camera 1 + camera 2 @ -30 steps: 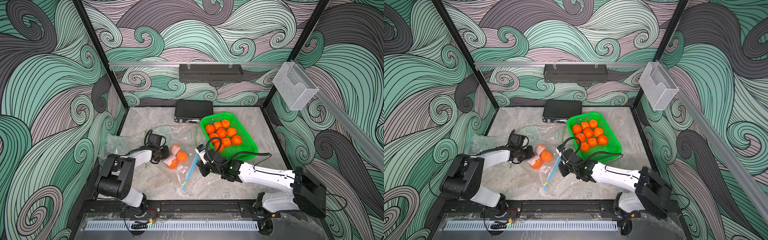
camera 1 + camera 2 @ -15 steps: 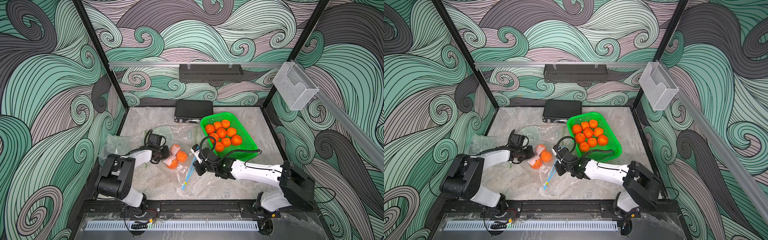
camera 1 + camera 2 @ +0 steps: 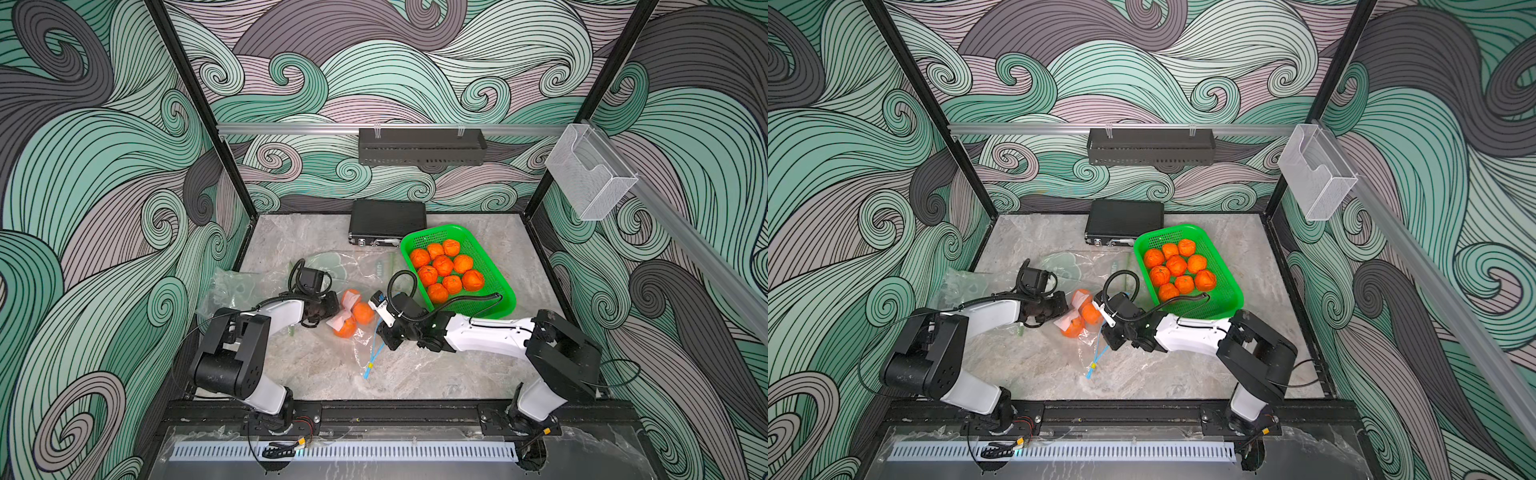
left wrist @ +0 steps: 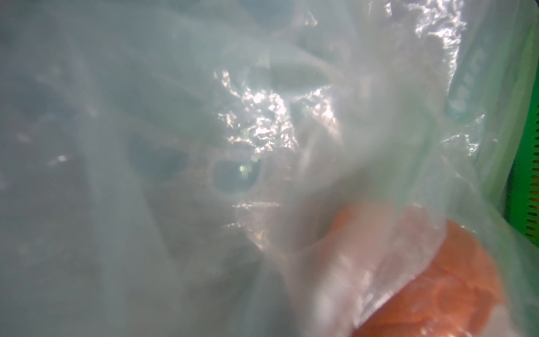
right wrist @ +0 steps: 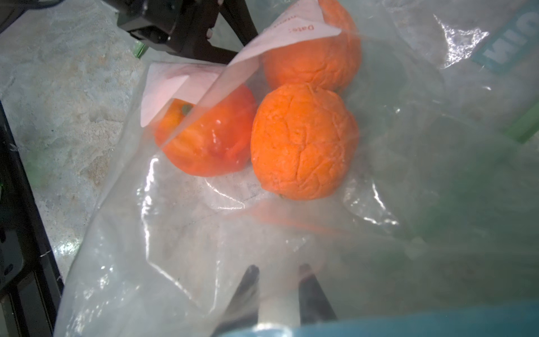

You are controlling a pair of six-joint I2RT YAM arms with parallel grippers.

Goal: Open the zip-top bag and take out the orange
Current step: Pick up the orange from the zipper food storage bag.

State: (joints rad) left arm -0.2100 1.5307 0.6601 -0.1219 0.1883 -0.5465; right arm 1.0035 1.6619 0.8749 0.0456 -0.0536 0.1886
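With left hand point(image 3: 332, 311), clamping bag point(image 3: 359, 347) at frame centre; with right hand point(image 5: 278, 270) parted, hovering near oranges point(image 5: 303, 143).

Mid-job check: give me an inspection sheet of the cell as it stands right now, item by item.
Surface: marble tabletop, no spills seen.
Job's things: zip-top bag lying on the table, three oranges inside; blue zip looks partly parted.
Clutter: green basket holding loose oranges; black case; spare clear bags.
Grippers: left gripper shut, apparently pinching the bag's closed end; right gripper at the zip end, jaws parted, seen through film.
Cables: right wrist cable drapes over the basket rim.
Surroundings: wave-patterned walls, black rack, clear holder.
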